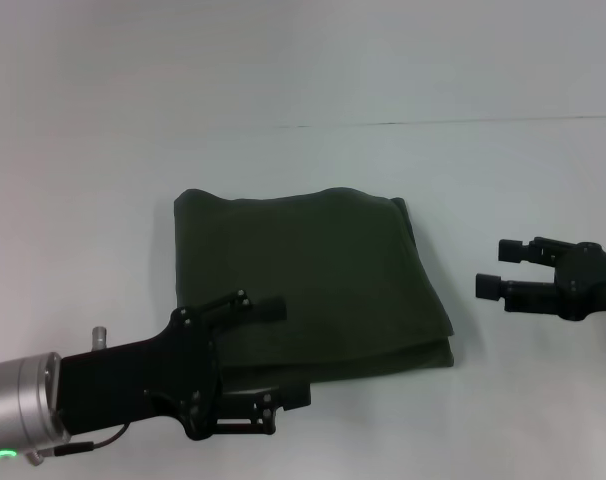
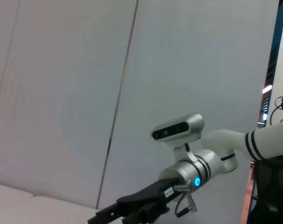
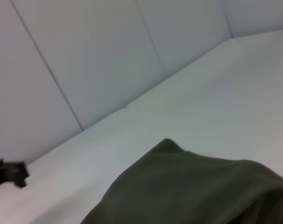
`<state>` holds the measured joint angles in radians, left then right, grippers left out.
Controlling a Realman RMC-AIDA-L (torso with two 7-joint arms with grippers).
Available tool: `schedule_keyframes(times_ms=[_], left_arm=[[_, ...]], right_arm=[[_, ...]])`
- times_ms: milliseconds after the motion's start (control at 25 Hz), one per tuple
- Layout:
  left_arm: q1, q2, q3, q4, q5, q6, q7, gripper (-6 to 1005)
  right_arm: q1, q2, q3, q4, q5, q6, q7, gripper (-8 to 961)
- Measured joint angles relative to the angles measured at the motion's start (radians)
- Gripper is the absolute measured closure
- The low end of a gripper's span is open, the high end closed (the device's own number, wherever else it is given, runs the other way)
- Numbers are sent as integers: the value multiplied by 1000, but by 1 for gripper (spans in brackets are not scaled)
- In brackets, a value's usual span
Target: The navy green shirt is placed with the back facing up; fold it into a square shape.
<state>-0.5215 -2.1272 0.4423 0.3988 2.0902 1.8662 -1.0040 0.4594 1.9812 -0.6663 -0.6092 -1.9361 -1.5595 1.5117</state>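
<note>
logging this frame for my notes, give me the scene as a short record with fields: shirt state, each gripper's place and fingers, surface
shirt: navy green shirt lies folded into a rough square, layered edges showing along its near right side
left gripper: left gripper at the shirt's near left edge, fingers open, one above the cloth and one at its near edge
right gripper: right gripper off the shirt's right side, apart from it, fingers open
surface: white table

The navy green shirt [image 1: 313,275] is partly hidden at 7 o'clock by the left gripper [image 1: 283,352]; its folded underside is not seen.
</note>
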Motion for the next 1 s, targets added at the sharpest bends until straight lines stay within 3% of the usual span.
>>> schedule_keyframes(times_ms=[480,720,1000], left_arm=[[6,11,1,26,3,-1,-60,65],[6,14,5,35,8,-3,-105,65],[8,21,35,55,11,-16,-176,65]], right_arm=[[-1,6,-20,-11,-13,-100,-133,38],[15,24,-31,-80,-62,-110,-94,38],[38,26,-33,-90,-110,-110,-61,38]])
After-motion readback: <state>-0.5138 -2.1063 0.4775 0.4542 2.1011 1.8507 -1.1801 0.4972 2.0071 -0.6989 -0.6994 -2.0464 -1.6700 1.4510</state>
